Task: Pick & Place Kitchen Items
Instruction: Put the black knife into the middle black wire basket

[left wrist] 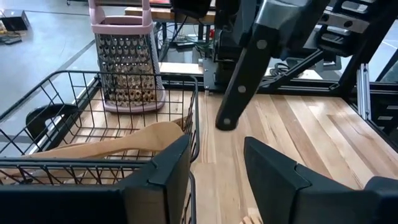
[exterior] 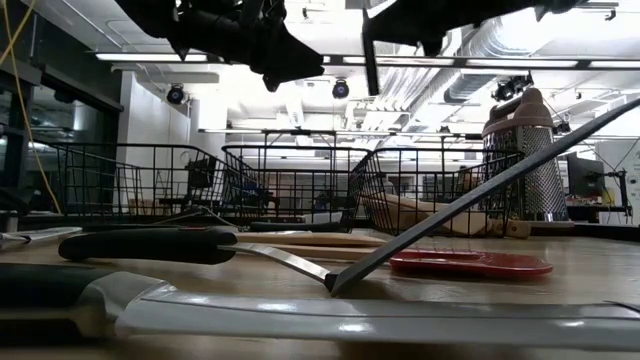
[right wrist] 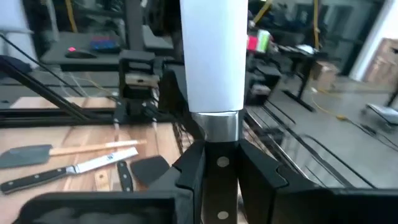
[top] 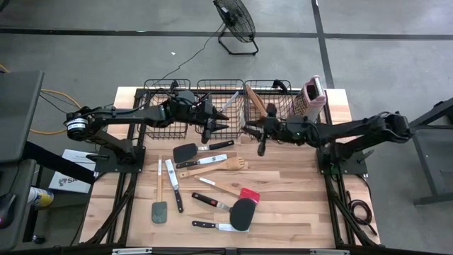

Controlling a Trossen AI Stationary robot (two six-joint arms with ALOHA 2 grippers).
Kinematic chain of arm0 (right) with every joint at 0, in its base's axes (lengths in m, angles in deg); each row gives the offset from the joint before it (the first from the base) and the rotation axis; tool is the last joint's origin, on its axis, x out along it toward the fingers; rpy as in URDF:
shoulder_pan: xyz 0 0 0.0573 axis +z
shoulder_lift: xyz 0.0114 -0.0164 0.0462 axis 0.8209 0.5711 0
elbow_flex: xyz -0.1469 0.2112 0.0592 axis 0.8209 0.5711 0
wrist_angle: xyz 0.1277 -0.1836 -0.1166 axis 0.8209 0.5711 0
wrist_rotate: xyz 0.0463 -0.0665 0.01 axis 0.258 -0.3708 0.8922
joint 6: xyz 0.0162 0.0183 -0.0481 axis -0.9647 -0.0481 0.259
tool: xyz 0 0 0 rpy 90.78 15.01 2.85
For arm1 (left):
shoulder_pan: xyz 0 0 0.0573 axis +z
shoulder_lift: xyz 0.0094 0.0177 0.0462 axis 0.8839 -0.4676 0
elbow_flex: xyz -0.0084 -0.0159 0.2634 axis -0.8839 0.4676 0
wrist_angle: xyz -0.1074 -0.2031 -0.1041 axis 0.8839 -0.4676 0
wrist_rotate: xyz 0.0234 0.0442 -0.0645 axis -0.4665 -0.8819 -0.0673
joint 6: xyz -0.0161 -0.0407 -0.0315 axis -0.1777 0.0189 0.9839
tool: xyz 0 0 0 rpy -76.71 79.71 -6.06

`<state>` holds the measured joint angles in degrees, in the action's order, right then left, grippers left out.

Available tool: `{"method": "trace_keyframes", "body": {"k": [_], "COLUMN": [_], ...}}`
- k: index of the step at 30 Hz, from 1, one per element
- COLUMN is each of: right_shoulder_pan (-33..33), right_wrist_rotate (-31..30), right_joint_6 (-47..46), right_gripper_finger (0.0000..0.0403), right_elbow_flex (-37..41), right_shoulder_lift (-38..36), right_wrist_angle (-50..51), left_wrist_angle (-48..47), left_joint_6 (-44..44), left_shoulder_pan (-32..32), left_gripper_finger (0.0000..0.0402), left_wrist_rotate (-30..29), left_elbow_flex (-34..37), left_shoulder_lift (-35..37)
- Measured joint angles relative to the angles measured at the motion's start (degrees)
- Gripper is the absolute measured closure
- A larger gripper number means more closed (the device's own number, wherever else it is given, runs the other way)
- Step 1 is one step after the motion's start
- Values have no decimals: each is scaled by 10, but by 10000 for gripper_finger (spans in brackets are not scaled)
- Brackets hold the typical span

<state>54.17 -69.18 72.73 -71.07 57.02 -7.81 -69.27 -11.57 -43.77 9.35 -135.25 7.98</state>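
Two right fingers (right wrist: 221, 171) pinch a knife (right wrist: 213, 56) by its black handle, blade beyond them; stiff, slick steel, so the handle is the safe hold. Left fingers (left wrist: 214, 171) hang apart beside the basket (left wrist: 87, 124).

Three wire baskets (top: 212, 106) stand in a row along the table's (top: 297, 198) twelve o'clock edge, with a box grater (top: 313, 96) upright just beside the row at its three o'clock end. A wooden spatula (top: 255, 101) lies in the basket nearest the grater. The left gripper (top: 216, 128) hangs at the six o'clock side of the middle basket; the right gripper (top: 266, 132), clamped on a knife (top: 262, 144), hangs at the six o'clock side of the grater-end basket, well above the table. Loose utensils (top: 205, 188) lie scattered over the table's centre, toward six o'clock of the baskets, between the two arm bases
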Motion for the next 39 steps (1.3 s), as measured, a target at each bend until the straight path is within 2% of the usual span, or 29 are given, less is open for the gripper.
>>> {"method": "trace_keyframes", "body": {"k": [3, 10, 13, 20, 25, 28, 32, 36, 39], "right_shoulder_pan": [-22, -71, -81, -98, -108, -115, -120, -124, -126], "right_wrist_rotate": [42, 125, 158, 217, 223, 236, 239, 246, 247], "right_joint_6": [13, 15, 13, -8, -18, -36, -43, -45, -48], "right_gripper_finger": [338, 338, 338, 338, 338, 338, 338, 338, 338], "right_elbow_flex": [0, 0, 0, 0, 0, 0, 0, 0, 0], "right_shoulder_lift": [23, 68, 92, 163, 210, 225, 228, 229, 229], "right_wrist_angle": [-42, -132, -179, -321, -399, -427, -432, -434, -432], "left_wrist_angle": [0, 15, 30, 31, 31, 31, 22, 17, 10], "left_joint_6": [0, 0, 2, 3, 15, 15, 16, 16, 14], "left_shoulder_pan": [0, 0, 0, 0, 0, 0, 0, 0, 0], "left_gripper_finger": [220, 122, 96, 83, 83, 94, 133, 198, 261], "left_wrist_rotate": [0, 30, 30, 17, -3, -6, -6, -6, -6], "left_elbow_flex": [0, 0, 0, 0, 0, 0, 0, 0, 0], "left_shoulder_lift": [0, 0, 0, 0, 0, 0, 0, 0, 0]}}
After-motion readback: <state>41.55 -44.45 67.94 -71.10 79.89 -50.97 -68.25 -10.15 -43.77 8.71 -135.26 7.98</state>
